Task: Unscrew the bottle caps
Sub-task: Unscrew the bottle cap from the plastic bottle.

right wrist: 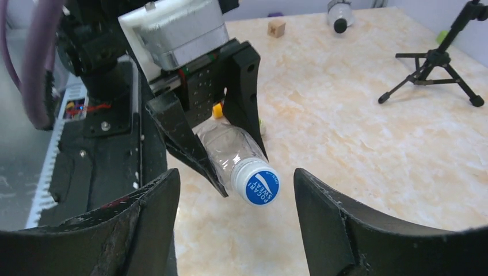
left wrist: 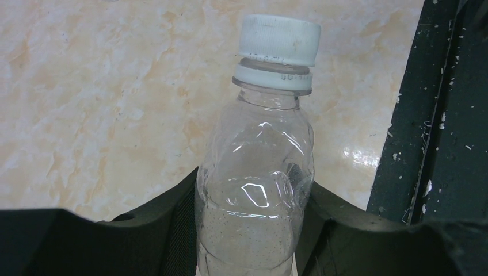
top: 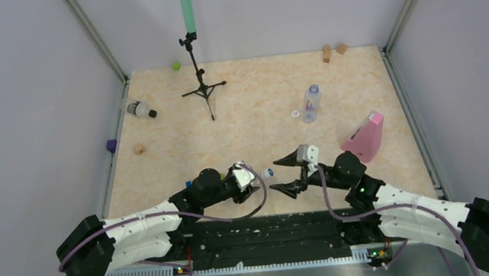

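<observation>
The left gripper (top: pixel 252 179) is closed around the body of a clear bottle (left wrist: pixel 256 190) and holds it nearly horizontal at the near edge of the table (top: pixel 257 83), between the two arms, with the neck pointing to the right arm. Its cap (right wrist: pixel 256 183) (white at the side, blue on top with printed letters) sits on the neck and seems to me already partly loosened. The right gripper (right wrist: pixel 236 187) is open, with one finger on each side of this cap and touching nothing.

To do the step well, I think the right gripper should move forward until its pads cover the ribbed side of the cap, centred on the neck's axis. It should then close only on the cap, not on the ring below it, and turn around that axis. The left grip must stay firm, because thin plastic can slip or deform.

I count three bottles: the held one, a labelled bottle (top: pixel 311 102) further back on the right, and a lying bottle (top: pixel 136 108) at the left edge with a black cap (top: pixel 153 113). A white loose cap (top: pixel 296 113) lies just beside the labelled bottle, so I count three caps. Whether the labelled bottle carries another cap is too small to tell. There is one pink wedge (top: pixel 364 137) and one tripod (top: pixel 200 82).
</observation>
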{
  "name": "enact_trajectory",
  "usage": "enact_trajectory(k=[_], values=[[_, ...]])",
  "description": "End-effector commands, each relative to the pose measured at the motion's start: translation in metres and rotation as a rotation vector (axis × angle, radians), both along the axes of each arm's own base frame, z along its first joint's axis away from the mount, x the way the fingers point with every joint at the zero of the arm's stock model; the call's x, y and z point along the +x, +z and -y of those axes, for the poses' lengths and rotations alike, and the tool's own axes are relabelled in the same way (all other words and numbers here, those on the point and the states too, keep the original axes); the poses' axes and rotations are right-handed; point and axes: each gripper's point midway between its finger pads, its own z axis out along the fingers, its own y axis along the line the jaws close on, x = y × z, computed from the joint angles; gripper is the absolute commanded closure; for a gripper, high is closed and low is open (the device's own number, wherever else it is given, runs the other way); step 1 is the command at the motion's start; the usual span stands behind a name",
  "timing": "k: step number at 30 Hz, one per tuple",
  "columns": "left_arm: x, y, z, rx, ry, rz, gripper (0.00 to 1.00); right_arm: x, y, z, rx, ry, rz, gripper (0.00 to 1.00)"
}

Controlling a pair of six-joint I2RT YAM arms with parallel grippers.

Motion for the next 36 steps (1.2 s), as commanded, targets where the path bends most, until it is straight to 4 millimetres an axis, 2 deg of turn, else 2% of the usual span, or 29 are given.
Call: enact_trajectory(k=[1,3,5,7,12,14,16,20,36], values=[[0.009,0.024,0.005,-0.088,0.037,0.035,1.0,-0.001,0.032,0.007,0.169,-0.075,-0.102,0.29],[0.01,0.024,0.005,-0.091,0.046,0.034,1.0,0.001,0.033,0.011,0.207,-0.115,-0.181,0.29],[0.011,0.024,0.004,-0.088,0.056,0.029,1.0,0.014,0.033,0.016,0.247,-0.214,-0.301,0.3],[0.012,0.024,0.003,-0.089,0.067,0.029,1.0,0.025,0.028,0.019,0.265,-0.309,-0.422,0.33],[0.014,0.029,0.001,-0.108,0.085,0.037,1.0,0.045,0.011,0.029,0.308,-0.524,-0.72,0.33],[0.015,0.034,0.003,-0.13,0.088,0.045,1.0,0.045,0.011,0.028,0.398,-0.54,-0.854,0.34],[0.015,0.035,0.005,-0.137,0.08,0.045,1.0,0.035,0.016,0.021,0.482,-0.46,-0.946,0.35],[0.016,0.032,0.007,-0.117,0.077,0.036,1.0,0.028,0.027,0.014,0.533,-0.385,-1.005,0.36],[0.017,0.028,0.008,-0.099,0.076,0.032,1.0,0.041,0.022,-0.005,0.486,-0.449,-1.053,0.35]])
